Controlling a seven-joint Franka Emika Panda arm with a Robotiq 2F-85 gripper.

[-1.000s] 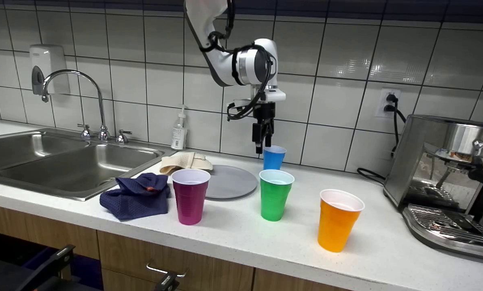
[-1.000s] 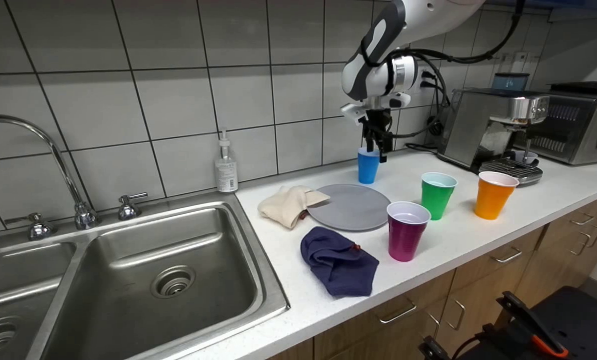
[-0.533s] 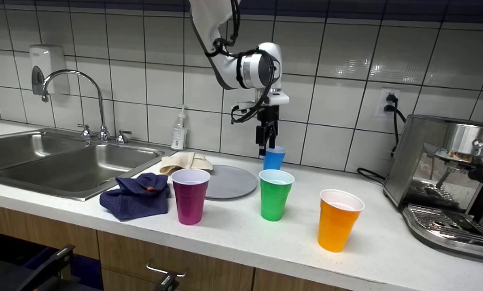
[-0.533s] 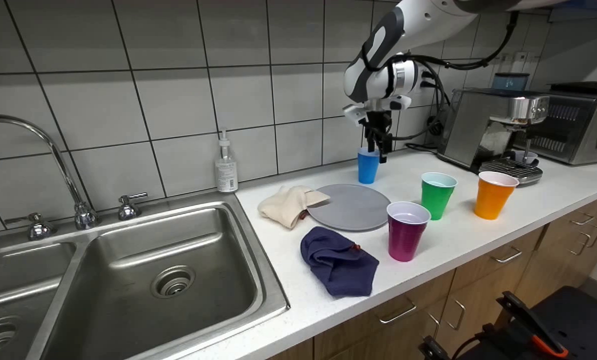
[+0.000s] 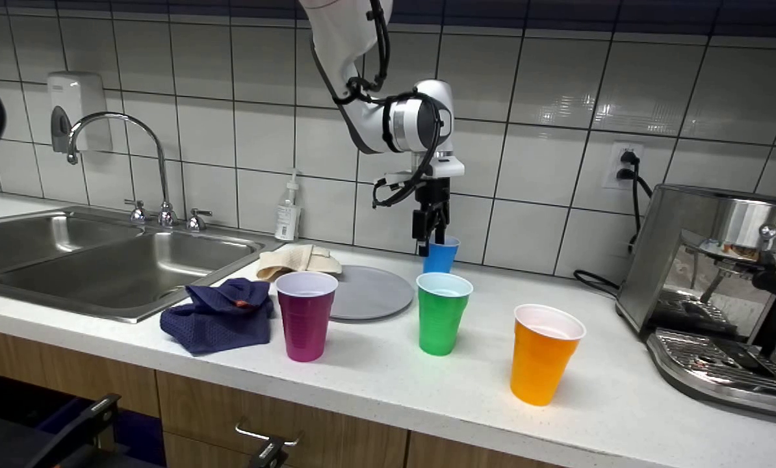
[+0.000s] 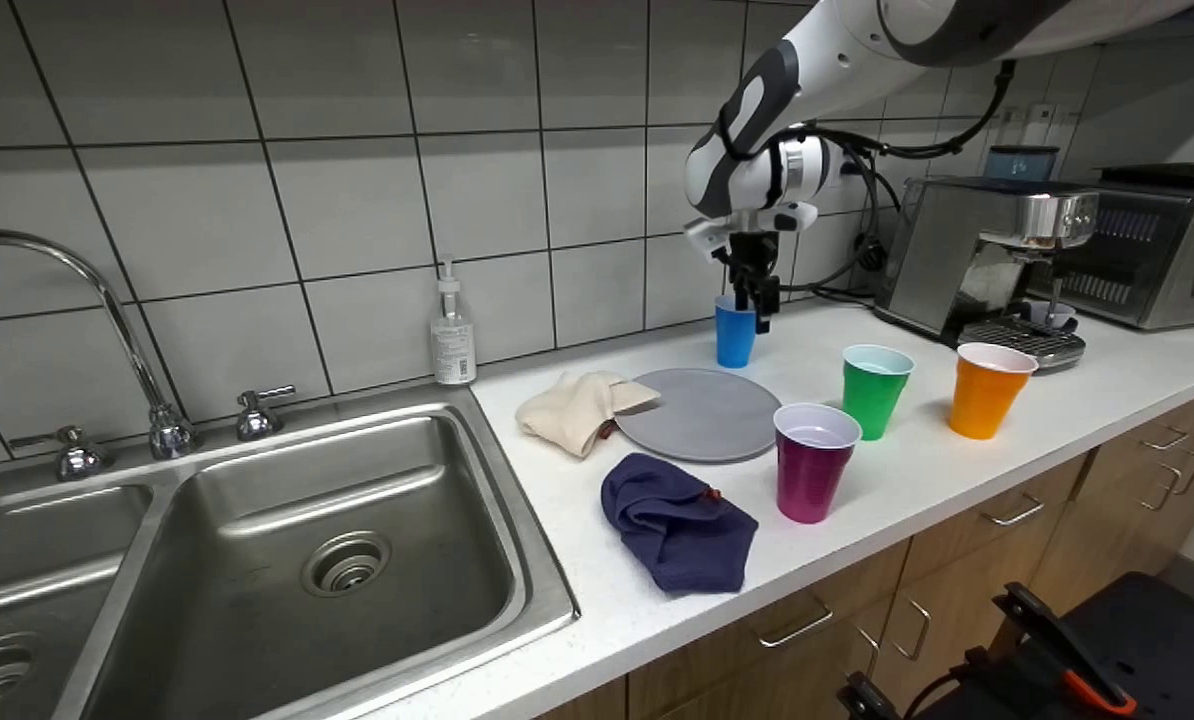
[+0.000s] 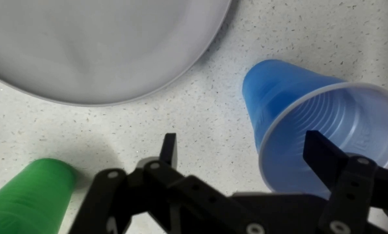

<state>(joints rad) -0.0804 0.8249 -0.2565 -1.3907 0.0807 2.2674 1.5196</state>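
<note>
My gripper point(image 5: 431, 246) is open and points down at the blue cup point(image 5: 440, 260) near the tiled wall. It also shows in an exterior view point(image 6: 752, 317), low over the blue cup point(image 6: 733, 342). In the wrist view the jaws point(image 7: 241, 138) are wide apart with nothing held. One finger overlaps the mouth of the blue cup point(image 7: 272, 84); the other is over bare counter on the green cup's side. The blue cup's rim lies between the fingers. Whether a finger touches the cup cannot be told. The green cup point(image 7: 31, 198) and grey plate point(image 7: 99, 48) are nearby.
A purple cup point(image 5: 305, 325) and an orange cup point(image 5: 544, 364) stand on the counter. A dark blue cloth point(image 6: 682, 525) and a beige cloth point(image 6: 577, 410) lie by the sink point(image 6: 547, 590). A coffee machine point(image 5: 719, 260) and soap bottle point(image 6: 453, 340) stand along the wall.
The arm has lowered, and my gripper has come down slightly closer to the blue cup. The fingers stay open. The cups, plate and cloths have not moved.
</note>
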